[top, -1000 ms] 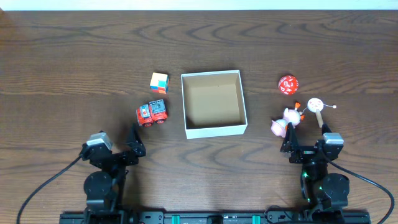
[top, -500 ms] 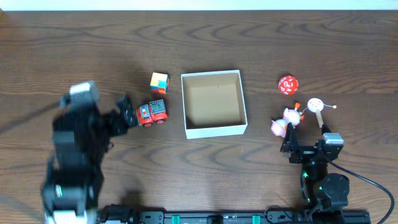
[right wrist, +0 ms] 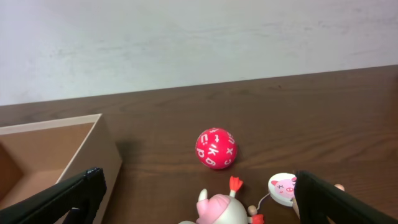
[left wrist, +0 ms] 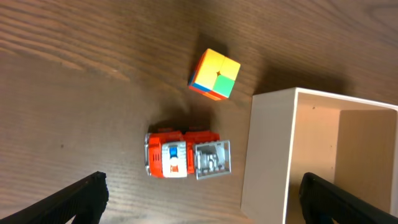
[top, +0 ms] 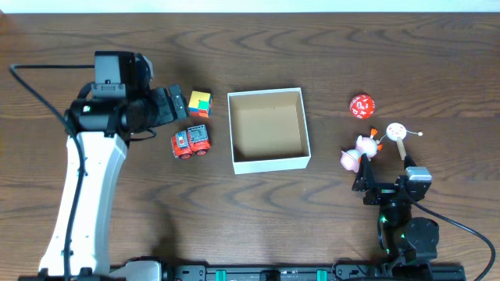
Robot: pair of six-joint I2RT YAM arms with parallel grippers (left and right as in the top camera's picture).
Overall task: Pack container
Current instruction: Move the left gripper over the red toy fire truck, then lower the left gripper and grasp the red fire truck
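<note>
The container is a square, shallow cardboard box with white walls and a brown inside, at the table's middle. It holds nothing. It also shows in the left wrist view and the right wrist view. My left gripper is open and empty, and hangs above a colourful cube and a red toy truck, left of the container. In the left wrist view the gripper frames the truck and the cube. My right gripper is open and empty, low at the front right.
A red lettered ball, a pink pig toy and a white pig-faced disc on a stick lie right of the container. In the right wrist view the pig toy sits between the fingers, just in front of them.
My left arm rose from its rest at the front left and swung away over the truck and cube. The right arm and all toys stayed put.
</note>
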